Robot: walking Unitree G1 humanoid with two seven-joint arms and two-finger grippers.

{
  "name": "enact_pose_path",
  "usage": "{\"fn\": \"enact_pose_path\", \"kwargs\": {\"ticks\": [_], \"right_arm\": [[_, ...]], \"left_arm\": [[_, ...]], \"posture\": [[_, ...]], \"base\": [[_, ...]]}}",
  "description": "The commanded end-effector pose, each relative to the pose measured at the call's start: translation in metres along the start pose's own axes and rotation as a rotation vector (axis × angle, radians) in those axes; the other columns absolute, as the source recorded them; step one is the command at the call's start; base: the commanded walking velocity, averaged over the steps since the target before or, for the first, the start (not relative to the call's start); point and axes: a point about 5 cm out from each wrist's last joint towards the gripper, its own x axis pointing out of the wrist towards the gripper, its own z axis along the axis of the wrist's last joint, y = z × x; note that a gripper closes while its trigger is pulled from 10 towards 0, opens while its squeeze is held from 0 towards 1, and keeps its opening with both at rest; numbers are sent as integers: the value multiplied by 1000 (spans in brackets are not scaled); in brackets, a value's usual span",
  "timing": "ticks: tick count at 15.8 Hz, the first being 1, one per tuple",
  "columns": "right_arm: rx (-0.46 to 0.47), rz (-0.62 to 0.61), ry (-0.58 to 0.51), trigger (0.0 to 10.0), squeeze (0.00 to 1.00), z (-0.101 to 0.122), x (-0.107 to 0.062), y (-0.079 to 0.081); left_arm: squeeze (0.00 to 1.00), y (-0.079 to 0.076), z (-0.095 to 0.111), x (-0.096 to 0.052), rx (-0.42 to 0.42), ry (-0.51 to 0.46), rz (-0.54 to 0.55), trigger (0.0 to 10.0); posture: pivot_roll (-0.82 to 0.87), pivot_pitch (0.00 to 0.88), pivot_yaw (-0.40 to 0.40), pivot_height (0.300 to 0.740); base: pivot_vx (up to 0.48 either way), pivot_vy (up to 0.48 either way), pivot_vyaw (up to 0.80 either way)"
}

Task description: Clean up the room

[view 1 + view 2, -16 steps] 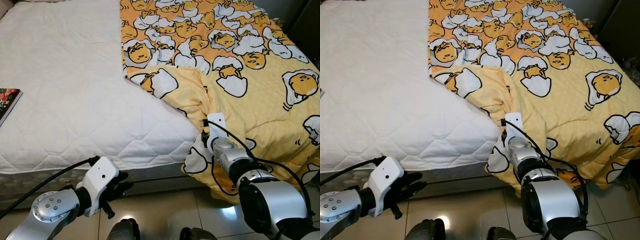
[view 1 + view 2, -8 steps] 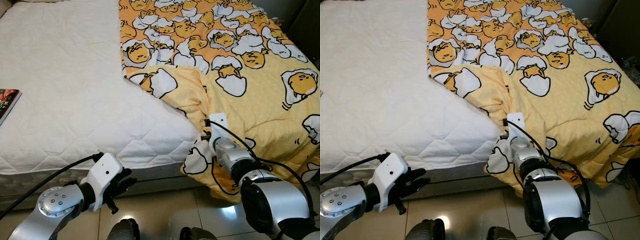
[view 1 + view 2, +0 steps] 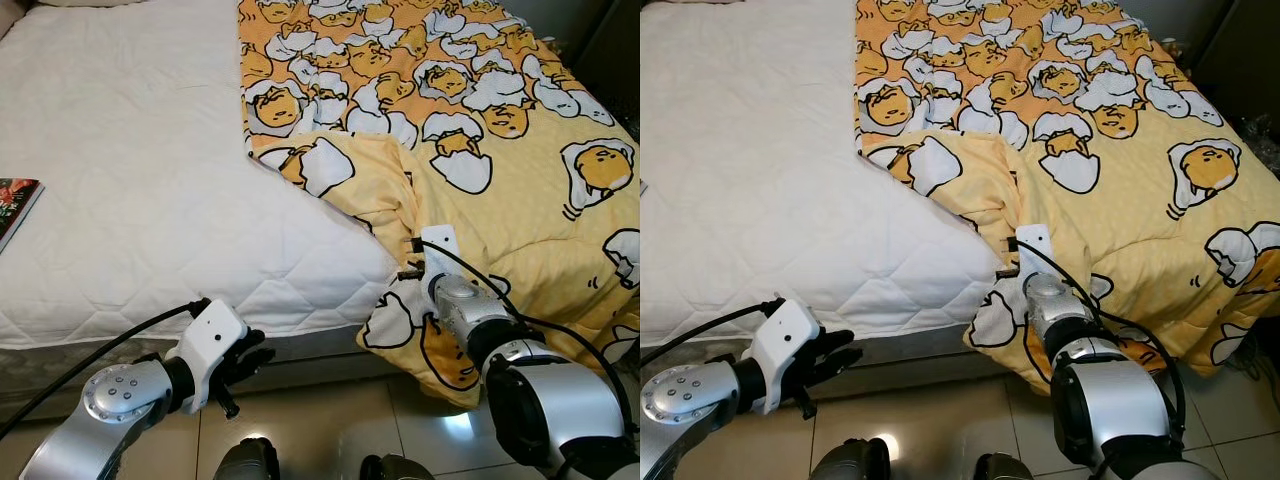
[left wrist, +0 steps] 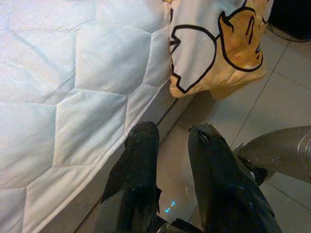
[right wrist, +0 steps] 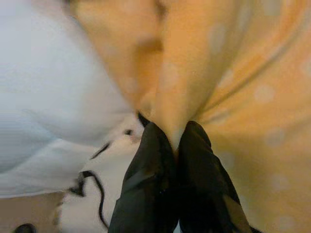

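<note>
A white quilted mattress (image 3: 150,200) spans nine to twelve o'clock. A yellow cartoon-egg blanket (image 3: 500,150) covers its one-to-four o'clock side, spilling over the foot edge. The right gripper (image 5: 170,141) pinches a blanket fold at five o'clock. The left gripper (image 4: 170,141), fingers slightly apart and empty, hovers at seven o'clock.
</note>
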Motion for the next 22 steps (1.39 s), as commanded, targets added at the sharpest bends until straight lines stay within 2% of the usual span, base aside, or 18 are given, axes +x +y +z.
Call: {"fn": "enact_pose_path", "kwargs": {"ticks": [1,2,3,4,6,7,9,12,14,16,17,18,19,20,21,22], "right_arm": [[-17,94,-29,0,0,-1,-1,5],[-46,223,-52,0,0,-1,-2,14],[-56,280,-58,0,0,-2,-3,18],[-131,664,-50,0,0,-21,-14,42],[-169,860,-23,0,0,-36,-23,50],[-212,1034,7,0,0,-52,-35,56],[-250,1258,42,0,0,-70,-58,63],[-229,1402,35,0,0,-72,-78,68],[-217,1453,19,0,0,-67,-86,71],[-127,1510,-10,0,0,-52,-99,75],[-136,1513,-14,0,0,-51,-102,76],[-165,1493,-14,7961,0,-52,-103,76],[-172,1487,0,10000,0,-54,-104,76],[-163,1501,32,10000,169,-56,-107,76],[-171,1503,41,10000,996,-58,-108,75],[-189,1515,80,10000,1000,-61,-111,74]], "left_arm": [[0,-3,-1,3,9,-2,-15,10000],[0,-3,0,4,10,-5,-18,10000],[0,-4,0,5,10,-6,-19,10000],[0,-4,0,7,18,-7,-30,10000],[0,-4,0,7,20,-8,-32,10000],[0,-4,0,8,24,-9,-37,10000],[0,-6,0,9,27,-11,-51,10000],[0,-7,-1,9,30,-9,-64,10000],[0,-7,-1,8,32,-8,-68,10000],[0,-6,-2,7,35,-2,-75,10000],[0,-6,-3,7,37,3,-82,10000],[0,-7,-3,7,37,3,-86,10000],[0,-7,-2,8,38,3,-88,10000],[0,-6,-2,8,41,4,-88,10000],[0,-6,-2,7,41,4,-88,10000],[0,-5,-2,7,43,5,-89,10000]], "posture": [[64,95,4,740],[60,86,5,740],[59,84,5,740],[54,79,5,740],[54,74,5,740],[52,72,8,740],[51,67,11,740],[49,62,14,740],[50,59,16,740],[48,63,23,740],[46,63,25,740],[48,62,26,740],[51,63,26,740],[52,63,28,740],[52,63,28,740],[50,61,31,740]], "base": [[0,0,0],[0,0,0],[0,0,0],[0,0,0],[0,0,0],[0,0,0],[0,0,0],[0,0,0],[0,0,0],[0,0,0],[0,0,0],[0,0,0],[0,0,0],[0,0,0],[0,0,0],[0,0,0]]}}
